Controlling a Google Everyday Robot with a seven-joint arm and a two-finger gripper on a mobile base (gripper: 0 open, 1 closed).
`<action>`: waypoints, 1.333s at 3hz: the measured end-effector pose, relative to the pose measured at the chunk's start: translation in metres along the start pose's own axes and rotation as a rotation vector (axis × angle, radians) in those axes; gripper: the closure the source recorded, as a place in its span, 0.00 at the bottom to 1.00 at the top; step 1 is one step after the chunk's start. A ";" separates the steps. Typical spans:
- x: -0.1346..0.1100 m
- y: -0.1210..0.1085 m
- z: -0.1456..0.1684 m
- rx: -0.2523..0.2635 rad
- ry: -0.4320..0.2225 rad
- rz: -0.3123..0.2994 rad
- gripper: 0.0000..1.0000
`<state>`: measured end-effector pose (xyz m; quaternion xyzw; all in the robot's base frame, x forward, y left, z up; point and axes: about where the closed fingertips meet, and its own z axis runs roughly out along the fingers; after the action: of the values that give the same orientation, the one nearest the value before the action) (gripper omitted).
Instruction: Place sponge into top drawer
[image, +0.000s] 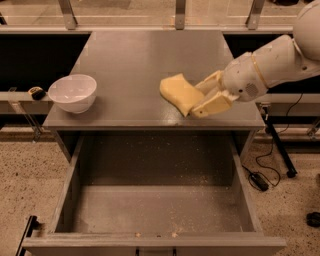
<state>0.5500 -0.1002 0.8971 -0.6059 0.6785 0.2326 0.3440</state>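
Observation:
The pale yellow sponge (178, 92) is held in my gripper (196, 100), lifted a little above the right front part of the grey tabletop (135, 65). The gripper's cream fingers (214, 103) are shut on the sponge's right end, and the white arm reaches in from the right. The top drawer (150, 207) is pulled fully open below the table's front edge, with a speckled grey floor and nothing in it. The sponge sits just behind the drawer's back edge, toward its right half.
A white round bowl (73, 92) stands at the table's front left corner. A small dark object (36, 92) lies on a rail left of the bowl. Cables and a black stand leg (280, 150) are on the floor at the right.

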 end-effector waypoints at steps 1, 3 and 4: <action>-0.002 0.046 0.020 -0.059 0.049 -0.086 1.00; 0.000 0.084 0.044 -0.122 0.093 -0.219 1.00; 0.026 0.095 0.082 -0.130 0.093 -0.273 1.00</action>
<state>0.4709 -0.0427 0.8145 -0.7238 0.5885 0.1987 0.3006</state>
